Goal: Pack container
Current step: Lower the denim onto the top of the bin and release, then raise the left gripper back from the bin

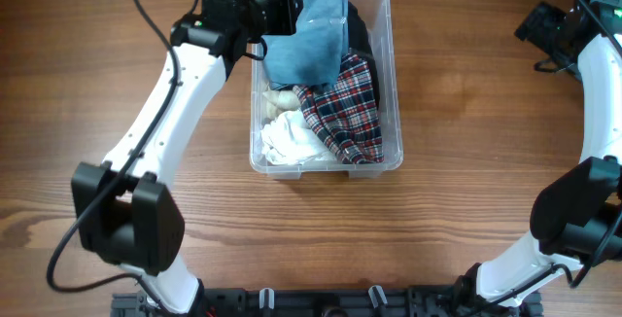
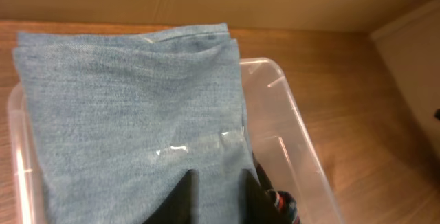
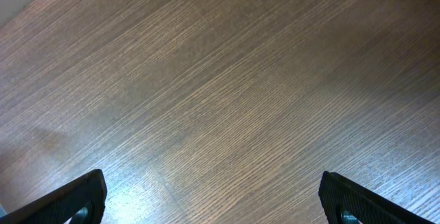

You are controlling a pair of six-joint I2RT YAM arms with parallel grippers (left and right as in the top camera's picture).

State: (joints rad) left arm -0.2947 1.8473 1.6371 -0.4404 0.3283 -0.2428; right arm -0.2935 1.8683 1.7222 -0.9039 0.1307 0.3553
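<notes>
The container (image 1: 394, 84) is a clear plastic bin in the middle of the table, far side. A folded blue denim cloth (image 1: 309, 25) lies over its far end, above a red plaid cloth (image 1: 352, 108) and a white cloth (image 1: 287, 140). My left gripper (image 2: 218, 196) is well above the denim cloth (image 2: 130, 107), its two black fingers a little apart with flat denim showing between them. The container's rim (image 2: 302, 121) runs just to its right. My right gripper (image 3: 213, 196) is wide open over bare wood, far from the bin at the table's right back corner (image 1: 539, 25).
A dark item (image 1: 358, 30) shows at the bin's far right inside edge and a small beige item (image 1: 275, 95) by its left wall. The left arm (image 1: 165, 113) crosses the table left of the bin. Wooden tabletop (image 1: 466, 161) surrounds the bin.
</notes>
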